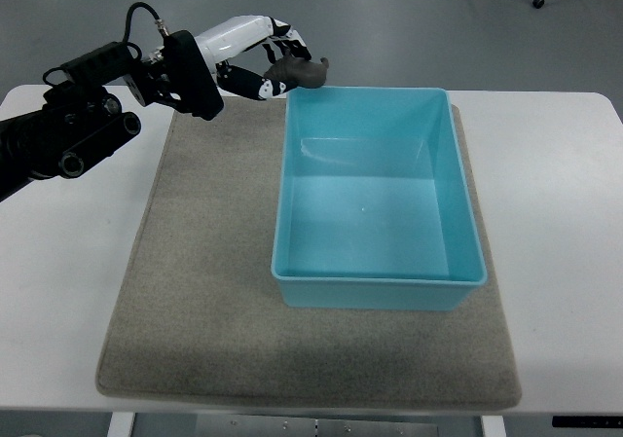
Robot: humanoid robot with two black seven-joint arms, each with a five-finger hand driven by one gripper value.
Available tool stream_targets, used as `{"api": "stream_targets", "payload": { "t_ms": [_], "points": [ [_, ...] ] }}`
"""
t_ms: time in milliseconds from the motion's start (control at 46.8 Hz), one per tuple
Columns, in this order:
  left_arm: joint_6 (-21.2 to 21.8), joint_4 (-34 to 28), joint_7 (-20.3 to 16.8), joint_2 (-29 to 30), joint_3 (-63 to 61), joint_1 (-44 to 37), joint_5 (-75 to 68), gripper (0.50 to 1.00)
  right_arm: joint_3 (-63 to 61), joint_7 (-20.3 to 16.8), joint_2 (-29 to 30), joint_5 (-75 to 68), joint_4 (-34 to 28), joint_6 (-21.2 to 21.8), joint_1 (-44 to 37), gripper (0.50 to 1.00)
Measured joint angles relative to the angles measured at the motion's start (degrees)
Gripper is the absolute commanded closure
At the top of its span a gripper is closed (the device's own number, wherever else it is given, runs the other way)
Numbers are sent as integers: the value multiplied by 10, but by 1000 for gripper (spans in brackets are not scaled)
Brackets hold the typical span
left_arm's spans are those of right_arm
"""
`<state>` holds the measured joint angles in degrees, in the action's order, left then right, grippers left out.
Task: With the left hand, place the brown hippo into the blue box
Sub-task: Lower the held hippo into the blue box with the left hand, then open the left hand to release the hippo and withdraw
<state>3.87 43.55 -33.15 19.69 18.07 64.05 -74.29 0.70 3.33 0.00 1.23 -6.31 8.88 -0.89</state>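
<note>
At blue box (378, 281) far-left rim: left robot hand (261, 59) clasping brown hippo (297, 70); box interior bare.

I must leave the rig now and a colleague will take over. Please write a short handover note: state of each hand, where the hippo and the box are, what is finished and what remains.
Left hand: shut on the brown hippo, held in the air by the far left corner of the blue box.
Right hand: not in view.
Blue box: open, empty, standing on the grey mat on the white table.
Done: hippo is picked up and brought to the box edge.
Left: move the hippo over the box interior, lower it, release it, pull the hand away.
</note>
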Motion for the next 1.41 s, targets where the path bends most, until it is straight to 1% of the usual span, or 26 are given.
{"api": "stream_targets", "payload": {
  "t_ms": [150, 470, 854, 1068, 1089, 1153, 1196, 1217, 1303, 1324, 1367, 1410],
  "points": [
    [0, 22, 1, -27, -7, -4, -9, 1000, 0, 0, 0, 0, 0, 0, 0, 564],
    [-1, 24, -1, -72, -56, -10, -12, 1000, 0, 0, 0, 0, 0, 0, 0, 564],
    [-1, 30, 0, -102, -112, -32, -13, 1000, 0, 0, 0, 0, 0, 0, 0, 564],
    [0, 29, 0, -104, -120, -36, -8, 1000, 0, 0, 0, 0, 0, 0, 0, 564],
    [3, 29, 0, -104, -120, -37, -7, 975, 0, 0, 0, 0, 0, 0, 0, 564],
    [17, 30, 0, -105, -120, -38, -4, 830, 0, 0, 0, 0, 0, 0, 0, 564],
    [33, 30, 0, -105, -120, -39, -2, 748, 0, 0, 0, 0, 0, 0, 0, 564],
    [41, 30, 0, -105, -120, -39, -2, 725, 0, 0, 0, 0, 0, 0, 0, 564],
    [66, 31, -1, -105, -120, -44, 0, 664, 0, 0, 0, 0, 0, 0, 0, 564],
    [70, 31, -1, -105, -120, -46, 0, 652, 0, 0, 0, 0, 0, 0, 0, 564],
    [73, 31, -2, -105, -120, -48, 0, 647, 0, 0, 0, 0, 0, 0, 0, 564],
    [75, 31, -2, -105, -120, -50, 1, 617, 0, 0, 0, 0, 0, 0, 0, 564]
  ]
}}
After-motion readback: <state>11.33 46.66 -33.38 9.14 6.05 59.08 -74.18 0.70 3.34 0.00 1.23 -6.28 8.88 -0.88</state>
